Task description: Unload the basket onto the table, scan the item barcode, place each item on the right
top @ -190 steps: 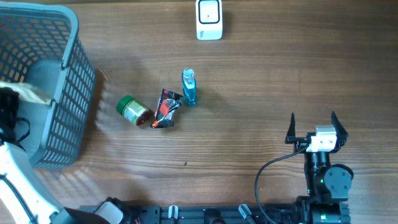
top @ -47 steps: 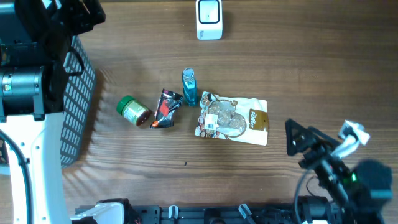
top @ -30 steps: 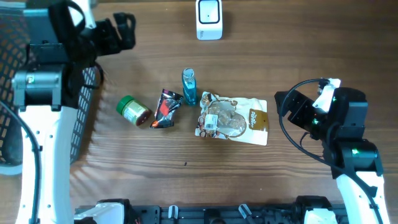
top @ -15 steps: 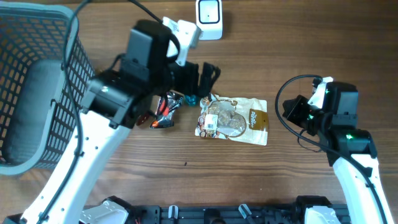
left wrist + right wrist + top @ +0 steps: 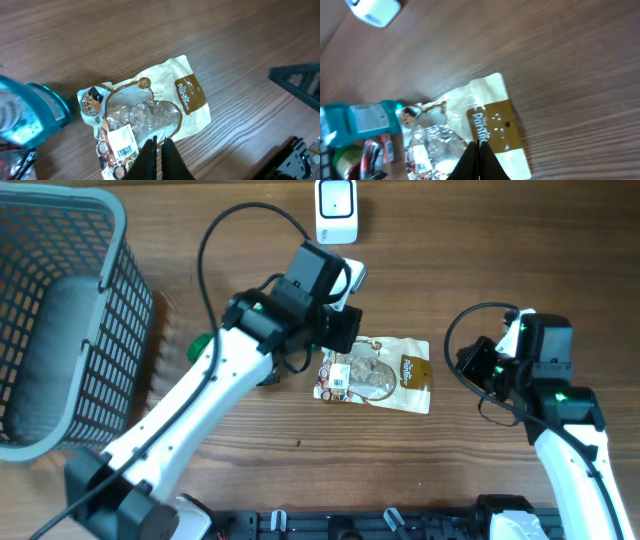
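Both pinched fully together and empty, left hand (image 5: pixel 159 145) and right hand (image 5: pixel 478 147) each have the snack pouch (image 5: pixel 145 112) just ahead, flat on the worktop (image 5: pixel 225 40).

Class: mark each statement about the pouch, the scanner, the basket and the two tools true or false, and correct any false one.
1. The snack pouch lies flat with its barcode label facing up. True.
2. The scanner sits inside the basket. False: it stands on the table, outside the basket.
3. The left tool and the right tool are both shut. True.
4. The right tool grips the pouch. False: the overhead view shows it off the pouch's edge, shut on nothing.
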Tool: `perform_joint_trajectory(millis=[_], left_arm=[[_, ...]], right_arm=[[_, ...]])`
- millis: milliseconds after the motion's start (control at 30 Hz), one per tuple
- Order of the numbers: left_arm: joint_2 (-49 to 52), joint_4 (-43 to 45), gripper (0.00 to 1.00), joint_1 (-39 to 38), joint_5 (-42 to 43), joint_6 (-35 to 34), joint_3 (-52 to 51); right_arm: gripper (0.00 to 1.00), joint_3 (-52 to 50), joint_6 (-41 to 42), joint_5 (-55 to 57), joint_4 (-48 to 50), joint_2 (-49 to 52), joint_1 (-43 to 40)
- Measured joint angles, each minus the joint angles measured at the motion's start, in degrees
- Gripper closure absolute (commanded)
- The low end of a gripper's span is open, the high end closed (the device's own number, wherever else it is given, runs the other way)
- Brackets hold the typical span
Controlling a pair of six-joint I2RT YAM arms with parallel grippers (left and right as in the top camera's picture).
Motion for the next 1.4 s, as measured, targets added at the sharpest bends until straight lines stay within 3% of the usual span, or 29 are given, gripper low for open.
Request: perform_joint_trajectory(millis=[167,367,633,833,1400], left_arm=[[5.11,2.51,0.96,0.0,0.0,-4.07,-0.02],[10.19,5.86,0.96,0.0,0.0,-5.7,-0.02],[17.29,8.17,0.96,0.0,-1.79,-6.38,-0.02],[19.3,10.03,0.96,0.0,-5.07,-6.43,-0.02],[25.31,13.92,0.96,0.0,-8.02,-6.8,-0.02]], right_arm=[[0.95,0.0,2.05,1.09,-1.33,0.0,0.0],[0.95,-0.02,3.8,-12.44,-1.36,3.56,0.0],[0.95,-0.15,3.93,-20.98,-1.2,12.07,0.0],[0.95,-0.63,4.04,-26.43,10.08,19.5,6.97],[0.95,-0.92,2.47,-27.87,15.85,29.2,8.04]])
